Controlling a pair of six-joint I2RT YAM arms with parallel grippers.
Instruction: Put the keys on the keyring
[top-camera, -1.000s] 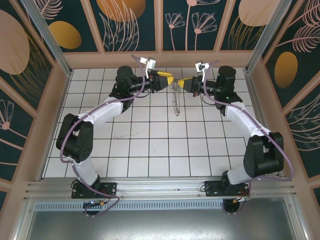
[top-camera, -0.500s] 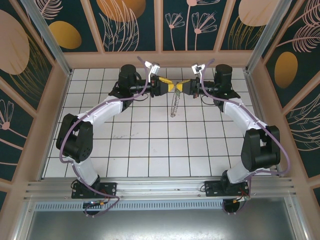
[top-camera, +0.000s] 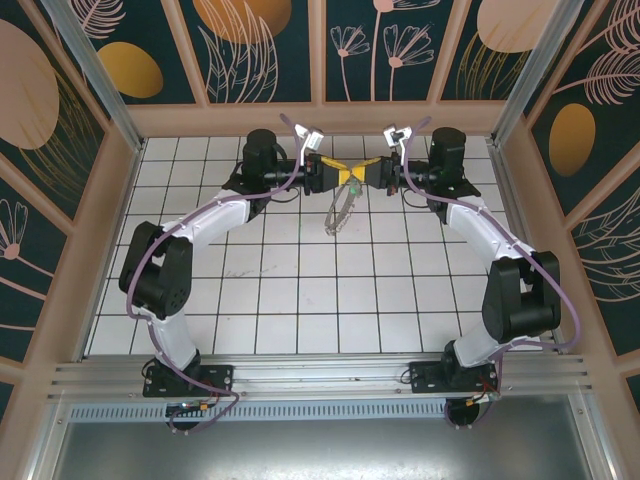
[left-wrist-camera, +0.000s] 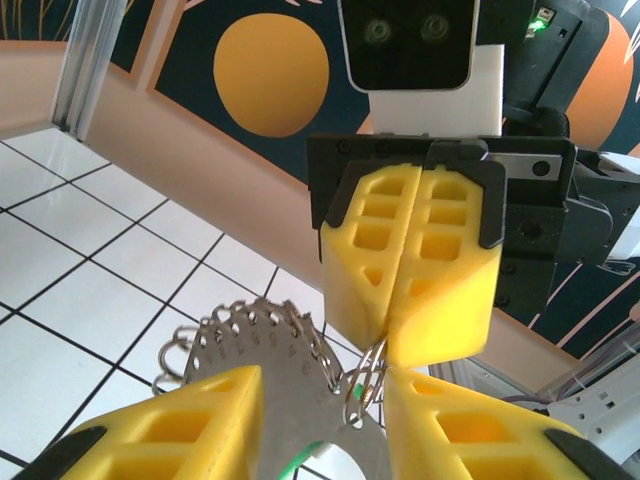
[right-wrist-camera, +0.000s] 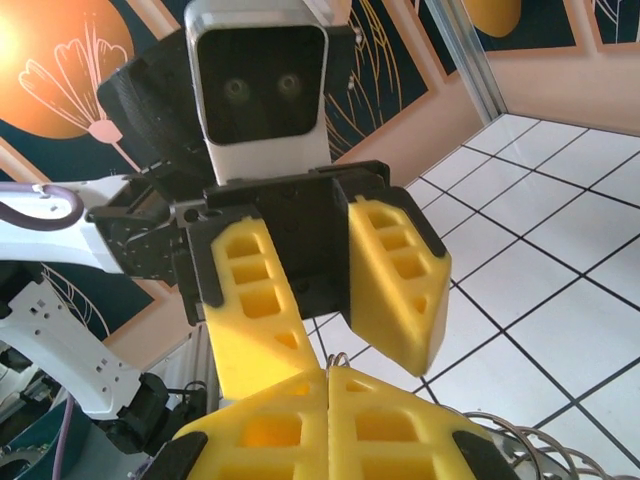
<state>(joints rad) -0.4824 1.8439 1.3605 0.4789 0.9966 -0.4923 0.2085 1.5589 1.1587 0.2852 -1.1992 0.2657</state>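
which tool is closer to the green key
Left. The green key hangs below the left tool's fingers; the right tool is shut just past it, pinching the keyring's wire.

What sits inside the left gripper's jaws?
Nothing; the keyring, flat silvery metal fringed with wire loops, hangs below them from the right gripper. A green sliver, likely the key, peeks below; its rest is covered.

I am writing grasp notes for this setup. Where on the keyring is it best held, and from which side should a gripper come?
Probably on the flat grey band of the keyring, from the left arm's side with a finger at each edge. The band looks stiff; the small rings fringing it are thin and dangle.
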